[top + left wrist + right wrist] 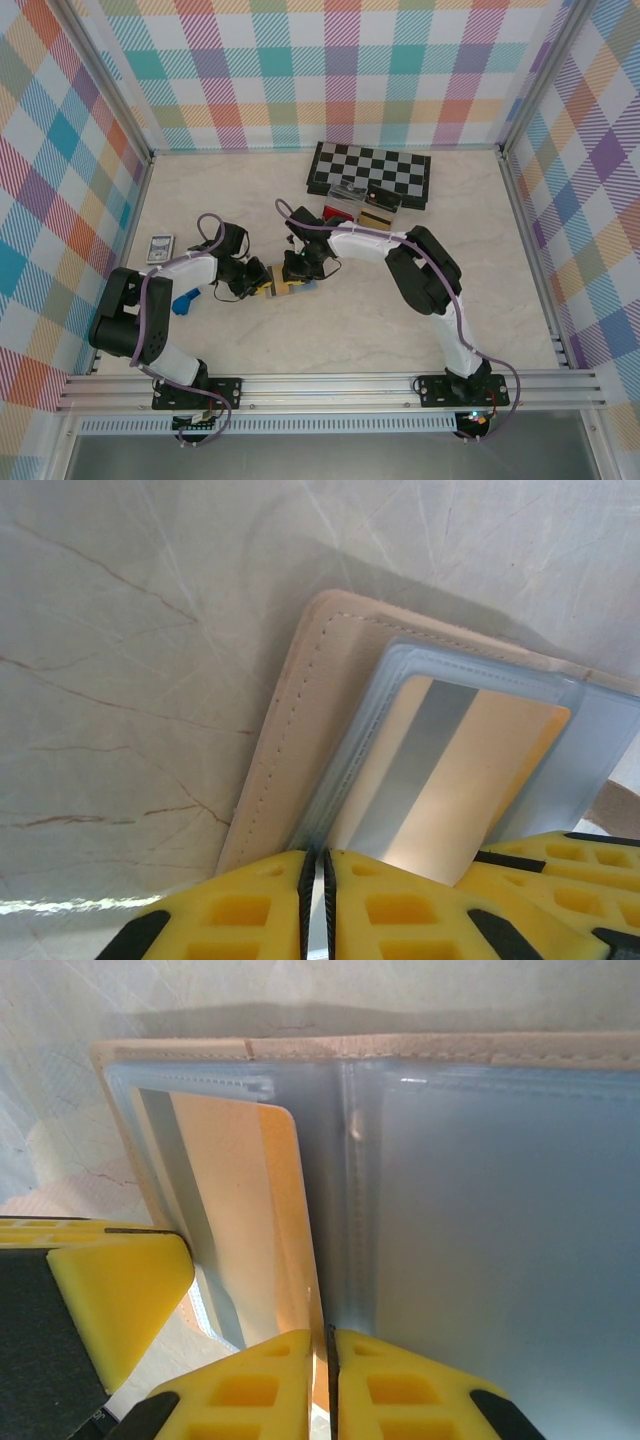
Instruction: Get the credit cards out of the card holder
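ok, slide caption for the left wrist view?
Left gripper shut on the sleeve edge of the tan-edged, light blue folding card holder, an orange-tan, silver-striped plastic credit card in the sleeve.

A black-and-white folding chessboard [370,173] is seen at the upper centre of the frame, laid flat on a pale marble-patterned tabletop [400,330]. A small blue-patterned playing-card box [160,248] is placed at the left, close to the wall. A small bright blue object [185,300] is seen lower left. The tabletop is enclosed by pastel plaid-patterned walls [300,70], and its near edge is bounded by a silver aluminium rail [330,385].
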Controlling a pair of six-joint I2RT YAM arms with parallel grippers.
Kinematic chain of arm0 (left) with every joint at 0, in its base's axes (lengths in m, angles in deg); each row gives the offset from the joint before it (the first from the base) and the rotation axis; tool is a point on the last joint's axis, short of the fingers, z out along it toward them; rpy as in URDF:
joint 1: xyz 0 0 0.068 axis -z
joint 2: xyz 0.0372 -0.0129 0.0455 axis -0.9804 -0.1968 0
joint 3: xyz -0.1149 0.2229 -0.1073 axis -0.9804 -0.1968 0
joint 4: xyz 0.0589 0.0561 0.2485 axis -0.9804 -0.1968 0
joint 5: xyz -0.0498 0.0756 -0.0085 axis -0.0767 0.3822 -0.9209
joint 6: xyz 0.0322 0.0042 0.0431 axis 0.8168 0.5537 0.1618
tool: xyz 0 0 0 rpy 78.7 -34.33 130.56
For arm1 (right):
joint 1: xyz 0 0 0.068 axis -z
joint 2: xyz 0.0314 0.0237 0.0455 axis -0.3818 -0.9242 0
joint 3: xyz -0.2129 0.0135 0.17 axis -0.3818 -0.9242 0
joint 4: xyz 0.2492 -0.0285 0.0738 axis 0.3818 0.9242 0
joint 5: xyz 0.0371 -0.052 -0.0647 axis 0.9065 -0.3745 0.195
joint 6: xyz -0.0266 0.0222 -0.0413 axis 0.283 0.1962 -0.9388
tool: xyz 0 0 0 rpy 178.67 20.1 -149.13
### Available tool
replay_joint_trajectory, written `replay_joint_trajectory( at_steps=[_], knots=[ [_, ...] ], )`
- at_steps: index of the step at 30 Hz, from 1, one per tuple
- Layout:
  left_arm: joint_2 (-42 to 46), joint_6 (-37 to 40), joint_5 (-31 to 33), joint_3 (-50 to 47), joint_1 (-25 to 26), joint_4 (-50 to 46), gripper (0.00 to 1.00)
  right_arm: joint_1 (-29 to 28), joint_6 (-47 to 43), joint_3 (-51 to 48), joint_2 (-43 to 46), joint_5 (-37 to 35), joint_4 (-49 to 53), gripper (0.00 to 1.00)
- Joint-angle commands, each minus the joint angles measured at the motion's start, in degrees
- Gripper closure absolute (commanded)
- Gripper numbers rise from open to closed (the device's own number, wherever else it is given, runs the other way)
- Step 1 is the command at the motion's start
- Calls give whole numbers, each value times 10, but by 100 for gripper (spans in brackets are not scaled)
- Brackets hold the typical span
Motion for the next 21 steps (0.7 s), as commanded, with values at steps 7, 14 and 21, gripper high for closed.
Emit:
replay_joint_trajectory(
  at_steps=[7, 14, 21],
  knots=[
    [-16, 12, 13, -2, 4, -5, 86, -3, -17, 13, -11, 27, -6, 86],
    [-18, 13, 12, -4, 4, -4, 87, -2, -20, 12, -16, 32, -15, 83],
    [-20, 13, 11, -3, 4, -3, 87, -2, -23, 10, -16, 43, -25, 88]
  ],
)
